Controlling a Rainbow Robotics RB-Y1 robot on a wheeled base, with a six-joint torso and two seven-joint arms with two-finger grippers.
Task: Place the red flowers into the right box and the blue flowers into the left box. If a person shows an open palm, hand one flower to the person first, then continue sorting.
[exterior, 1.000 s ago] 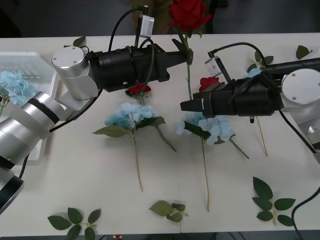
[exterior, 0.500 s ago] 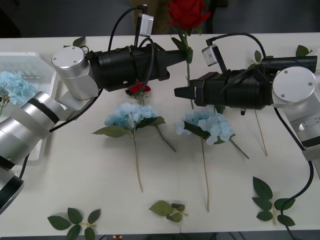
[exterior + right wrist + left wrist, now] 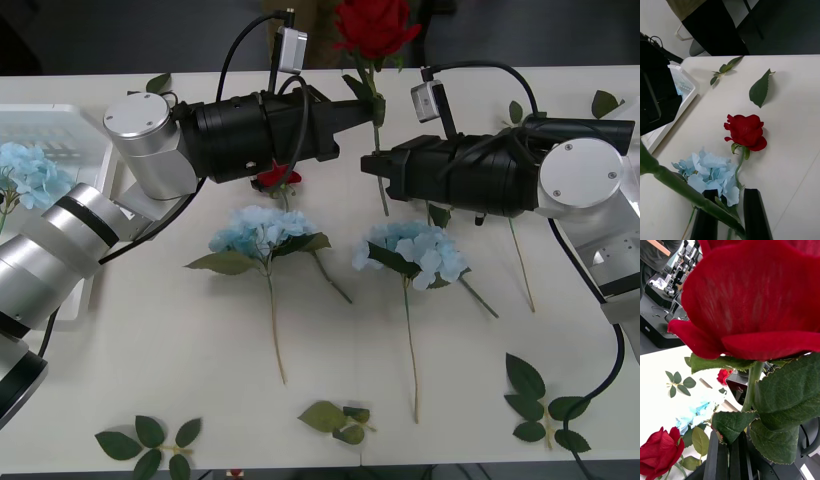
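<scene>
Green loose leaf sprigs [image 3: 148, 440] lie nearest, along the table's front edge, on the white table top [image 3: 150, 350].

Two pale sky-blue artificial hydrangeas, unsorted, lie mid-table: one left of centre [image 3: 262, 230], one right of centre [image 3: 412, 250], long stems pointing toward the near edge.

Left box, a shallow white plastic tray [image 3: 70, 120] at the table's left side, already holds one blue hydrangea [image 3: 30, 172]; the right box cannot be made out with certainty.

Left gripper [image 3: 372, 112], black, reaches across the middle, fingers closed on the green stem of a deep-red artificial rose [image 3: 375, 25], its head raised above the far edge.

Right gripper [image 3: 368, 163], black, points toward that same stem just below the left one; fingers narrowly apart with the stem crossing in front of them, not judged clamped.

A second red rose [image 3: 277, 178] lies on the table under the left arm.

Progress, as judged: early; one blue flower boxed, one red in hand, at least two blue and one red left.

Right wrist view adds the lying rose's whole head [image 3: 747, 131] beside the left hydrangea [image 3: 709, 170]. Left wrist view adds the held rose's petals [image 3: 752, 300] close up, and another red rose [image 3: 660, 452] on the table.
</scene>
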